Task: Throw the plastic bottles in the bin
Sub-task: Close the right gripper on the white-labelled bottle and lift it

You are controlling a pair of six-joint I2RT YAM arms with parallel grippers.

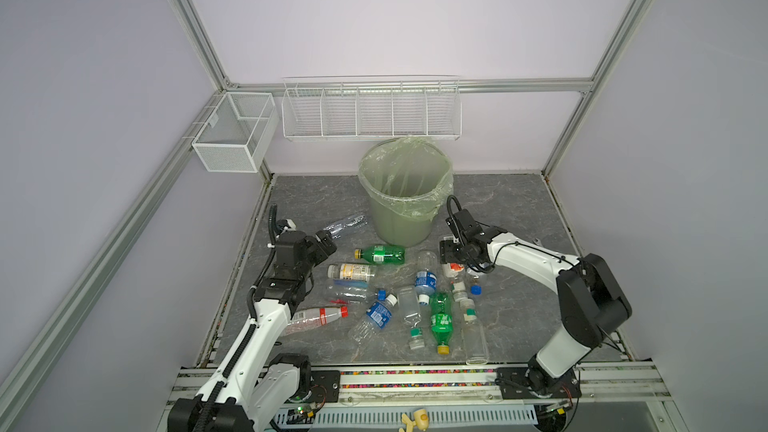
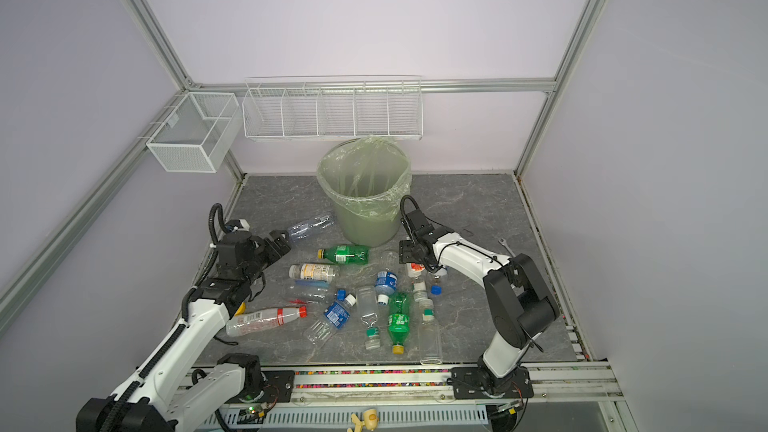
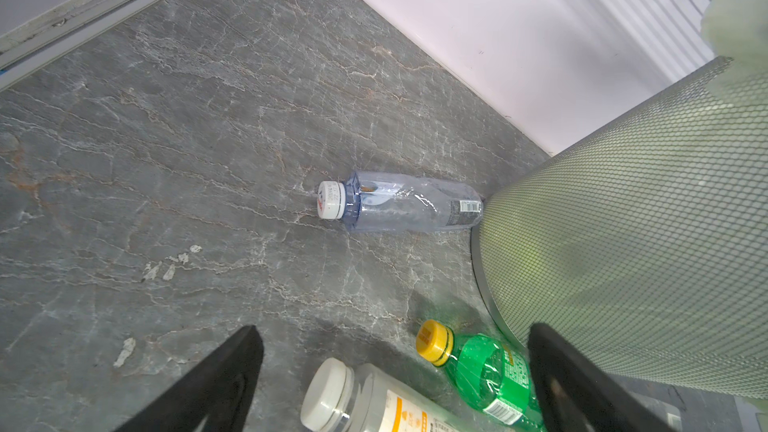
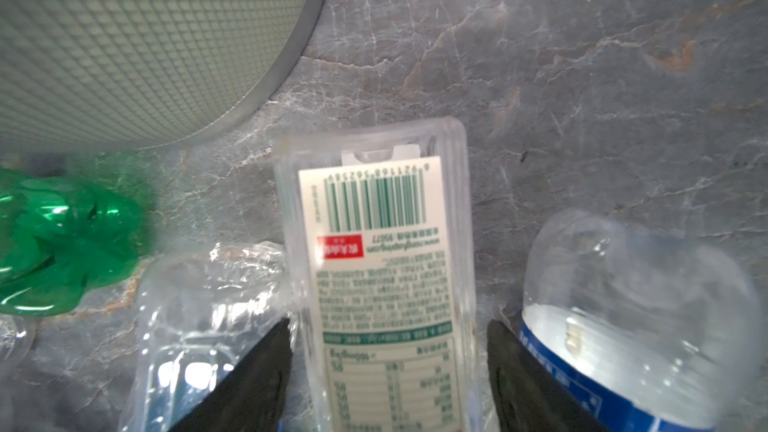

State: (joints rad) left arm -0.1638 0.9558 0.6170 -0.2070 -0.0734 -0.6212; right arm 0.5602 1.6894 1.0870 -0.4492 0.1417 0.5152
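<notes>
Worktop (image 1: pixel 498 209): about a dozen bottles (image 1: pixel 440 317) lying loose in front of bin (image 1: pixel 399 226).
Bin: only liner (image 1: pixel 432 197) visible inside, no bottle seen. Task judged barely begun, all bottles left.
Left hand (image 3: pixel 395 327): jaws wide, empty, low beside bin; blue-tinted bottle (image 3: pixel 399 201) ahead, well apart.
Right hand (image 4: pixel 388 323): fingers (image 4: pixel 257 376) astride white-label bottle (image 4: pixel 382 243), close to both walls; gripped or not, cannot tell.

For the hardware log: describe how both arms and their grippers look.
Both arms have white shell links and black joint housings: left arm, right arm. A black ribbed cable hose follows the left arm; thin black wires loop on the right. The left gripper and right gripper have black tapered fingers.
</notes>
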